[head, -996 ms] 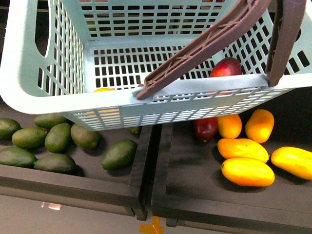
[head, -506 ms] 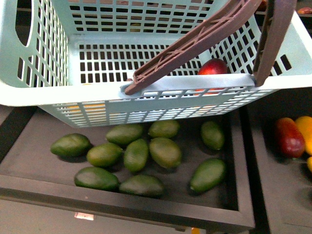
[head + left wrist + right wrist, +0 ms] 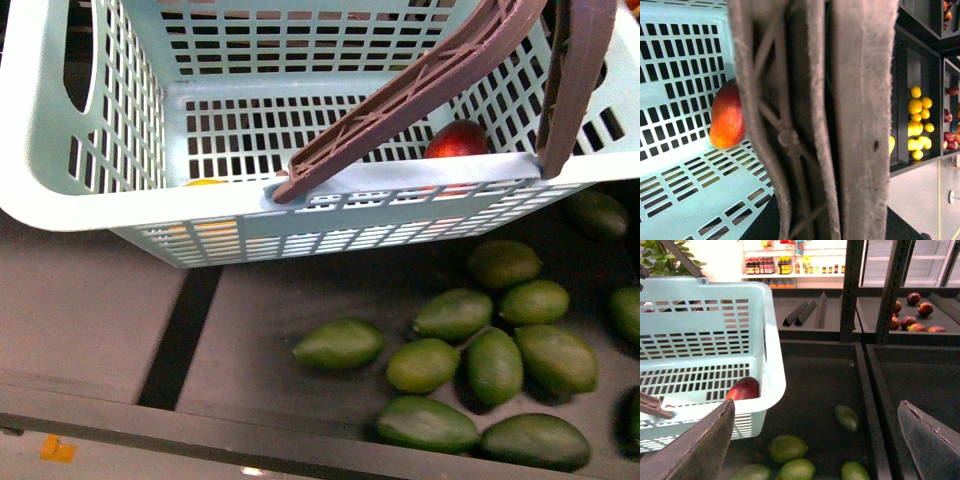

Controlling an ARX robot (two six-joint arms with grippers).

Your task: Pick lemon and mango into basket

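The pale aqua-blue slotted plastic basket hangs above the dark display trays, tilted slightly, with its two brown ribbed swing handles raised up and to the right in the front view. Inside it, the dark red oval mango lies on the slotted floor against the near wall, towards the right corner. A small patch of bright yellow, the lemon, shows just over the rim near the left corner of that wall; most of it is hidden.

The left wrist view is filled by the brown handles running straight through the frame, very close to the camera, with the mango on the basket floor behind them. Only the dark tips of the left gripper's fingers show, at the bottom edge on either side of the handles, so it cannot be told whether they are clenched.

The right gripper is released, its two dark fingers spread wide apart and holding nothing. It hovers beside the basket, over a tray of green oval fruits.

In the front view, the green fruits lie clustered below and to the right of the basket.
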